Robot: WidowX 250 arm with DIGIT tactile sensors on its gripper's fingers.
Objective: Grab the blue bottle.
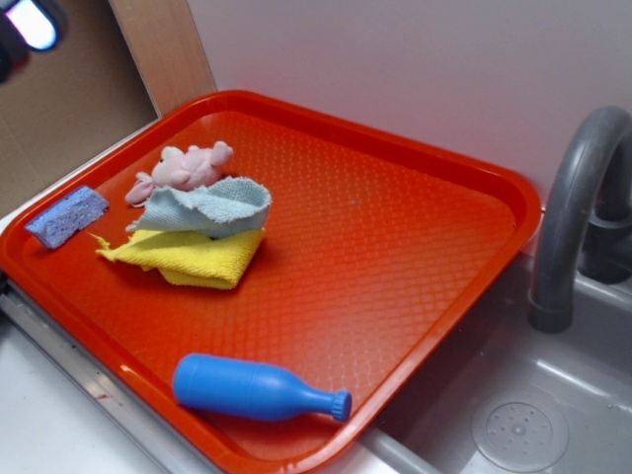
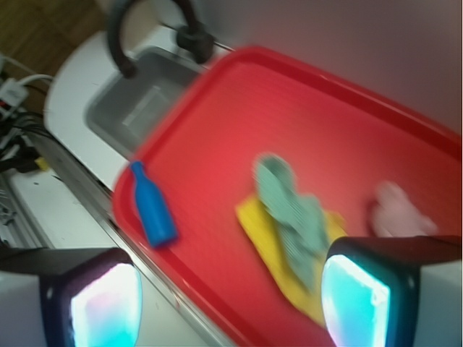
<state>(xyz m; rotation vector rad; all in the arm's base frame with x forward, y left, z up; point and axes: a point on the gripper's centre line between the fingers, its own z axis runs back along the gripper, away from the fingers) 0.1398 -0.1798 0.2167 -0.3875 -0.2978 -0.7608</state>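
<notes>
The blue bottle [image 1: 259,389] lies on its side at the near edge of the red tray [image 1: 395,247], with its cap pointing right toward the sink. In the wrist view the blue bottle [image 2: 152,206] sits by the tray's left rim [image 2: 217,144], well ahead of my gripper [image 2: 228,303]. The gripper is high above the scene. Its two lit fingers [image 2: 105,307] stand wide apart with nothing between them. In the exterior view only a bright bit of the gripper [image 1: 30,25] shows in the top left corner, far from the bottle.
On the tray's left half a light blue cloth [image 1: 212,205] lies over a yellow cloth [image 1: 193,255]. Beside them are a pink soft toy [image 1: 188,168] and a pale blue sponge [image 1: 67,215]. A grey sink [image 1: 513,415] with a faucet [image 1: 573,197] borders the tray's right side.
</notes>
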